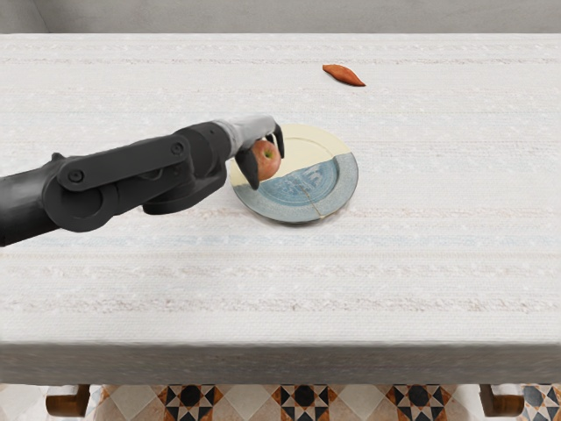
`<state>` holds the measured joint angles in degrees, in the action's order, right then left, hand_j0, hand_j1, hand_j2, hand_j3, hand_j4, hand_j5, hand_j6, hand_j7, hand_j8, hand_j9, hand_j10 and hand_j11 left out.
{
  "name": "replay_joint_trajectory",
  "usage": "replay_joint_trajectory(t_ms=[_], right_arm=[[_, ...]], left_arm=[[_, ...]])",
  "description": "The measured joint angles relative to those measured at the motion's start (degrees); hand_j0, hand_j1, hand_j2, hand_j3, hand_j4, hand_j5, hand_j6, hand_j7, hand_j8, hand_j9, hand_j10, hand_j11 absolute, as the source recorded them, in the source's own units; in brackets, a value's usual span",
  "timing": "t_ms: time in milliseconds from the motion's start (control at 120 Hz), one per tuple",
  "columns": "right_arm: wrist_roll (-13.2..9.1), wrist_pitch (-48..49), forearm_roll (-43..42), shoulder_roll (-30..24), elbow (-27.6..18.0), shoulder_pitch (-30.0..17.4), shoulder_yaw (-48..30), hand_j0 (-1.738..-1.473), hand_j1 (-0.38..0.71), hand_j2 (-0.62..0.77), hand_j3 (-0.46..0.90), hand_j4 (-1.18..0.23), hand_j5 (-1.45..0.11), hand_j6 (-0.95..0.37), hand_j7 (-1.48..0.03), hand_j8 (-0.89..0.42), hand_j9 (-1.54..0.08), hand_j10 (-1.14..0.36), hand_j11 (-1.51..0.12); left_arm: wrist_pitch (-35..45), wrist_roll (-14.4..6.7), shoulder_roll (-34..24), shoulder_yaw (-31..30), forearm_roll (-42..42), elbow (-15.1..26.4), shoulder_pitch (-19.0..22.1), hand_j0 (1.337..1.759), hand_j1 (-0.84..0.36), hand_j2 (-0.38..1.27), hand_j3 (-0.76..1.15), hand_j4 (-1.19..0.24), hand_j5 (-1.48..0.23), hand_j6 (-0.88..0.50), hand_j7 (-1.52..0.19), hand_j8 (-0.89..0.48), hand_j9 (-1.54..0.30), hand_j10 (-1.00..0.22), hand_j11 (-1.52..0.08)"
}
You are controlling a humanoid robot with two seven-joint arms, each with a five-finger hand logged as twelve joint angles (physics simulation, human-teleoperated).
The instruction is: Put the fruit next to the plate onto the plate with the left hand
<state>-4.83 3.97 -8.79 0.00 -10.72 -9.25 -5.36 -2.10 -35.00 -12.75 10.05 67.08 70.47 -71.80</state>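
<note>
My left hand (263, 153) reaches in from the left, its dark fingers curled around a red apple (267, 159). The apple is held at the left edge of a round plate (324, 180), which is cream on its upper half and grey-blue on its lower half. I cannot tell whether the apple touches the plate or hangs just above it. The forearm hides the table left of the plate. No right arm shows.
An orange, pointed sweet-potato-like object (344, 75) lies on the pale tablecloth behind the plate to the right. The table's front edge (280, 346) runs across the bottom, with chair parts and patterned floor below it.
</note>
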Motion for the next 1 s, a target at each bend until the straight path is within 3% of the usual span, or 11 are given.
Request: replay_joint_trajectory(t_ms=[158, 383, 633, 817, 925, 1000], right_arm=[[0.0, 0.0, 0.0, 0.0, 0.0, 0.0, 0.0, -1.658, -0.32, 0.0, 0.0, -0.02, -0.03, -0.02, -0.03, -0.02, -0.03, -0.02, -0.03], [0.0, 0.0, 0.0, 0.0, 0.0, 0.0, 0.0, -1.658, -0.32, 0.0, 0.0, -0.02, -0.03, -0.02, -0.03, -0.02, -0.03, -0.02, -0.03], [0.0, 0.0, 0.0, 0.0, 0.0, 0.0, 0.0, -1.658, -0.32, 0.0, 0.0, -0.02, -0.03, -0.02, -0.03, -0.02, -0.03, -0.02, -0.03], [0.0, 0.0, 0.0, 0.0, 0.0, 0.0, 0.0, -1.658, -0.32, 0.0, 0.0, -0.02, -0.03, -0.02, -0.03, -0.02, -0.03, -0.02, -0.03], [0.0, 0.0, 0.0, 0.0, 0.0, 0.0, 0.0, -1.658, -0.32, 0.0, 0.0, -0.02, -0.03, -0.02, -0.03, -0.02, -0.03, -0.02, -0.03], [0.0, 0.0, 0.0, 0.0, 0.0, 0.0, 0.0, -1.658, -0.32, 0.0, 0.0, -0.02, -0.03, -0.02, -0.03, -0.02, -0.03, -0.02, -0.03]], left_arm=[[0.0, 0.0, 4.0, 0.4, -0.2, -1.8, 0.0, 1.652, -0.25, 0.27, 0.0, -0.47, -0.92, -0.29, -0.91, -0.28, -0.91, -0.5, -0.9], [2.6, 0.0, 3.2, 2.3, -0.7, -2.7, 0.1, 1.656, 0.11, 0.1, 0.0, -0.19, -0.35, -0.13, -0.34, -0.12, -0.34, -0.2, -0.34], [0.5, 0.0, -7.4, 9.2, -14.6, -2.2, 1.4, 1.657, 0.27, 0.03, 0.0, -0.07, -0.12, -0.05, -0.11, -0.05, -0.11, -0.07, -0.11], [-15.9, 0.0, -22.4, 13.8, -30.5, -2.0, 3.0, 1.658, 0.31, 0.02, 0.0, -0.04, -0.06, -0.03, -0.06, -0.03, -0.06, -0.04, -0.06], [-26.2, 0.0, -33.1, 14.8, -37.8, -2.1, 5.9, 1.658, 0.32, 0.01, 0.0, -0.03, -0.04, -0.03, -0.04, -0.03, -0.04, -0.03, -0.04], [-29.6, 0.0, -37.0, 15.3, -41.7, -2.1, 7.8, 1.658, 0.32, 0.01, 0.0, -0.03, -0.04, -0.02, -0.04, -0.02, -0.04, -0.03, -0.04]])
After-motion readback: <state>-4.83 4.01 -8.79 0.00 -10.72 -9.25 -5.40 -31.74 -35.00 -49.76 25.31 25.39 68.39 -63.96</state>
